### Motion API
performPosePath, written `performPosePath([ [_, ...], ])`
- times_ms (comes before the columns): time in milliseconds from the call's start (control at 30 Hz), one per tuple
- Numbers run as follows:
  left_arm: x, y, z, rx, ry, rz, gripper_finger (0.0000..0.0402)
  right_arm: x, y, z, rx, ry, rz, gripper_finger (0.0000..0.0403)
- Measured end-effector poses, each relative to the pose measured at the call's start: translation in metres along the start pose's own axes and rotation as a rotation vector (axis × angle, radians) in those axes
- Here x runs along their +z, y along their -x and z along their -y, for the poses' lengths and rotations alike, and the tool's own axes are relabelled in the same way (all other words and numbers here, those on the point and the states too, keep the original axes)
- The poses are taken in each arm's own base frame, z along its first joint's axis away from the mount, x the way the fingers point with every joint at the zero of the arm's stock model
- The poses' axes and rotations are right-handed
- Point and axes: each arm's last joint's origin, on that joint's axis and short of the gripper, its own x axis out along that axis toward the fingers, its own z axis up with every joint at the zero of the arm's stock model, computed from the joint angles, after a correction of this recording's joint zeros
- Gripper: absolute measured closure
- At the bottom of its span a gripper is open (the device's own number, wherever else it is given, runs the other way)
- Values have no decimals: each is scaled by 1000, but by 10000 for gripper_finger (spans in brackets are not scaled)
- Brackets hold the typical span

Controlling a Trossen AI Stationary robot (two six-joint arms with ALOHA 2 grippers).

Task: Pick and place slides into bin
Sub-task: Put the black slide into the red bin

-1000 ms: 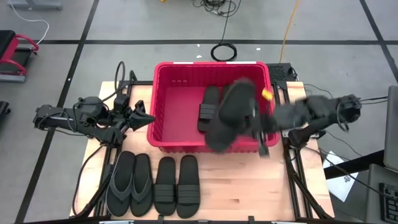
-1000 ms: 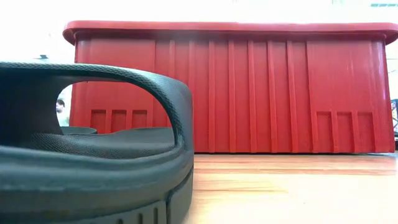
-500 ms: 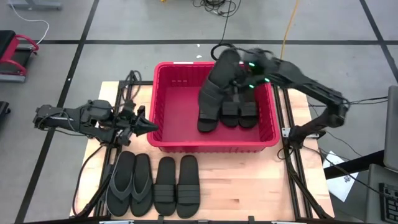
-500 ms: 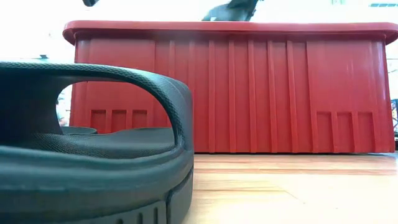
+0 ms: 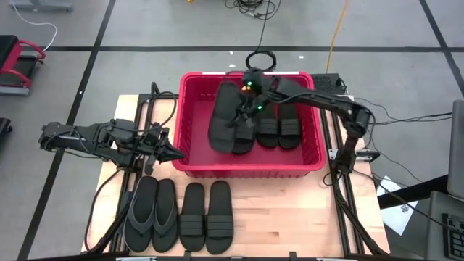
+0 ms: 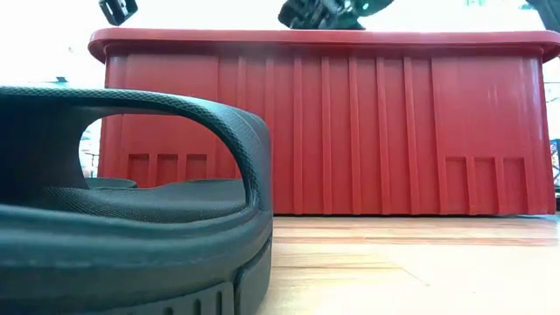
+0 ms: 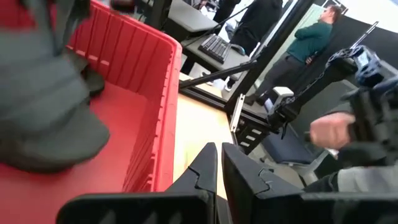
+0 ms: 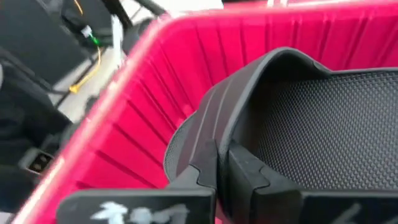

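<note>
My right gripper (image 5: 250,98) is over the far half of the bin (image 5: 190,163), clamped on the strap of one slide (image 5: 223,119); the right wrist view shows both fingers (image 8: 245,171) pinched on the strap edge, with the textured footbed just beyond them. The held slide hangs inside the bin walls, over its left-centre part, partly overlapping one of the three slides (image 5: 268,127) already lying in the bin. Handling judgement: the slide looks like light, soft rubber that will flex and swing from a single pinch point, and it is not fragile, so a short drop should be acceptable. The broad strap is the correct place to take hold, since the sole lies flat and offers no edge to the fingers. My left gripper (image 5: 172,154) waits, fingers together and holding nothing, just outside the near-left corner of the bin. Four slides remain on the table (image 5: 290,225) in front of the bin: a thong pair (image 5: 151,214) on the left and a strapped pair (image 5: 206,216) beside it. Both pairs lie near the left gripper and well apart from the right one.
</note>
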Motion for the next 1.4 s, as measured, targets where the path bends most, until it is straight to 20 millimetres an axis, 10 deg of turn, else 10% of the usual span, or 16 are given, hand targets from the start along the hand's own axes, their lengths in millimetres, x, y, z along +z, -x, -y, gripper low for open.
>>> performPosePath([
  [300, 2, 0, -3, 97, 4, 59, 382, -33, -25, 57, -48, -93, -20, 401],
  [1033, 5, 1, -5, 144, 2, 98, 382, -65, -74, 83, 119, -175, -1, 401],
  [1400, 6, 1, -5, 138, 25, 110, 382, -74, -75, 85, -77, -217, -136, 401],
])
